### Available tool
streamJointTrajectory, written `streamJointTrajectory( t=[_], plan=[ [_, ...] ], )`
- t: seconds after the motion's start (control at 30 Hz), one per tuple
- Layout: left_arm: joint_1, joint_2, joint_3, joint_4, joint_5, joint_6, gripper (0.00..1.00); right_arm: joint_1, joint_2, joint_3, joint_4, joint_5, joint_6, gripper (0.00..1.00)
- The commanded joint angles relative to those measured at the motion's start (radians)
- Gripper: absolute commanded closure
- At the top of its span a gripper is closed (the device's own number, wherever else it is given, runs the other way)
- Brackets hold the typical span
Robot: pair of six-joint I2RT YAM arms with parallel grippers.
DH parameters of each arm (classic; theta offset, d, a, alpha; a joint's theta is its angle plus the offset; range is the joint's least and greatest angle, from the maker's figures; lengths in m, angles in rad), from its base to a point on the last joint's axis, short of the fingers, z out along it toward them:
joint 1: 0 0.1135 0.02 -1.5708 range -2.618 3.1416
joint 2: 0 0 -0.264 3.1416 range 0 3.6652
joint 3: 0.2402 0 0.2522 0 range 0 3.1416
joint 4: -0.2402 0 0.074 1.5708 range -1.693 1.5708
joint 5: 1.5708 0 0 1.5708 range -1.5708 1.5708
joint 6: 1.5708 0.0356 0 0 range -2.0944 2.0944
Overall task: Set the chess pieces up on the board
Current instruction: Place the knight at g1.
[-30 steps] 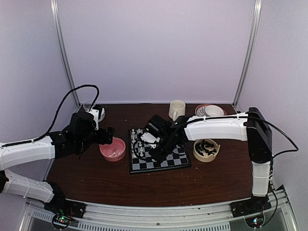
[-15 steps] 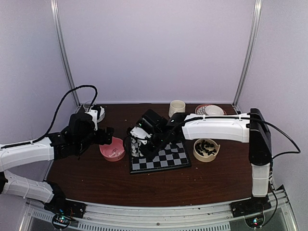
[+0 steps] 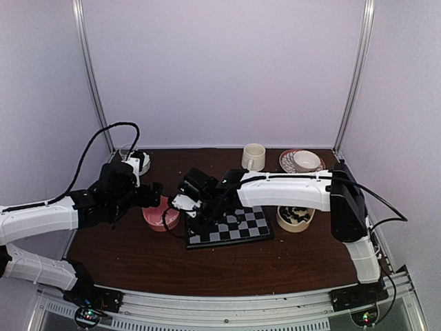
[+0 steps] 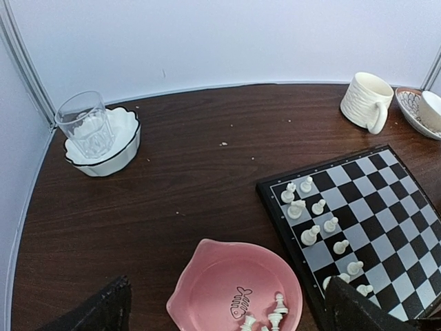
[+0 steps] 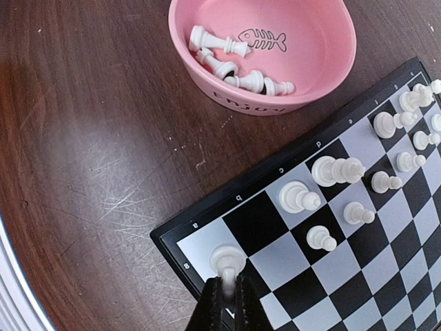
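Pink bowl (image 5: 255, 103): sits on the worktop (image 5: 89, 138) just left of the board (image 4: 386, 207), apart from its rim. It has a fish-bone drawing inside, and a few white pieces (image 5: 234, 65) lie tipped over against one side.
Tan bowl (image 3: 295, 222): right of the board, partly hidden by the right arm (image 3: 289, 189). It holds black pieces (image 3: 296, 212).
Scalloped bowl (image 4: 120, 148): white with a dark rim, at the far left, with a clear glass (image 4: 84, 124) standing in it.
Mug (image 4: 365, 102): cream and ribbed, behind the board; its inside cannot be seen.
Saucer (image 3: 288, 164): patterned, at the far right, with a small white cup (image 3: 306, 160) on it.
Board: lies flat mid-worktop, with black and pale grey checks and a black lettered rim.
Standing pieces (image 4: 310, 214): white and upright, in two rows along the board's left edge.
Right hand (image 5: 226, 284): fingers drawn tight together, pinching a pinched piece (image 5: 227, 261), white and round-topped. The piece is over the pale corner square by the rim letter a; I cannot tell whether its base touches the square.
Left hand (image 4: 227, 293): spread wide with nothing between the fingers, hovering above the pink bowl.
Worktop: dark brown wood, scratched, with a few crumbs.
Room: pale lilac walls, with metal uprights (image 3: 88, 76) in the corners.
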Motion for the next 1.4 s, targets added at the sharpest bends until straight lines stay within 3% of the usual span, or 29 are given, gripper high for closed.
streamJointTrajectory(
  t=[0.0, 1.2, 1.37],
  plan=[
    [0.008, -0.007, -0.006, 0.034, -0.024, -0.003, 0.02, 0.011, 0.038, 0.065, -0.058, 0.045, -0.017, 1.00],
    [0.011, 0.007, 0.000, 0.025, -0.028, -0.011, 0.02, 0.011, 0.160, 0.171, -0.067, 0.127, -0.036, 1.00],
    [0.011, 0.011, 0.002, 0.023, -0.027, -0.012, 0.03, 0.010, 0.167, 0.178, -0.071, 0.128, -0.036, 0.89]
  ],
)
